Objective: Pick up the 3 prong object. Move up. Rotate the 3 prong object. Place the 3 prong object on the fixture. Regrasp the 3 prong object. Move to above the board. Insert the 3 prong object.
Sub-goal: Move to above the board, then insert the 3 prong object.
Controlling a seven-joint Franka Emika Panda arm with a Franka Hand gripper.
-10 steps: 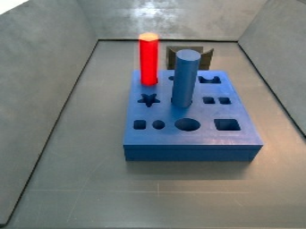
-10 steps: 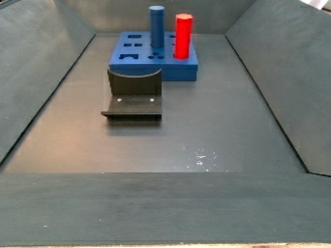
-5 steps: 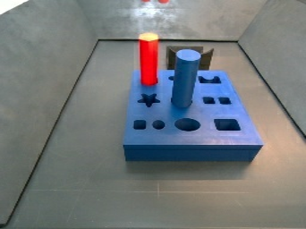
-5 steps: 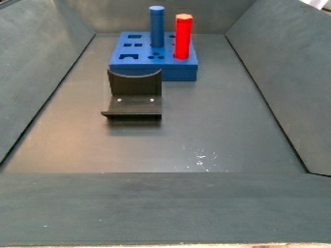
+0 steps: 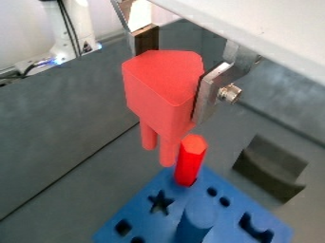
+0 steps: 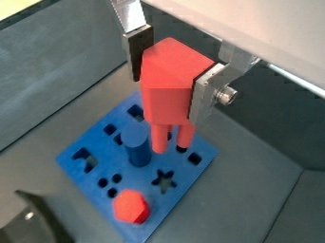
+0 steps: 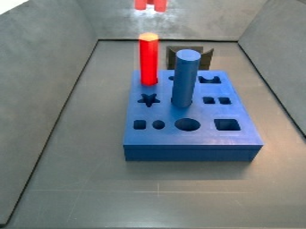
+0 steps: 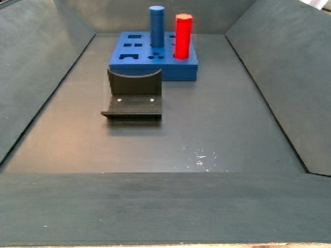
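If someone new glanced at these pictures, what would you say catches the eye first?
Probably the salmon-red 3 prong object, clamped between the gripper fingers high above the board, prongs pointing down. Next, the tall red peg and blue peg standing upright in the blue board. The dark fixture sits on the floor beside it.

One blue board (image 7: 191,121) sits toward the far end of the grey floor, carrying two upright pegs: one red peg (image 7: 148,58) near a far corner and one blue peg (image 7: 184,79) near the middle. One dark fixture (image 8: 134,94) stands beside the board's edge. One gripper (image 6: 172,65) hangs above the board, its two silver fingers (image 6: 207,84) clamped on one salmon-red 3 prong object (image 6: 169,85); two of its prongs show in both wrist views, the third cannot be made out.
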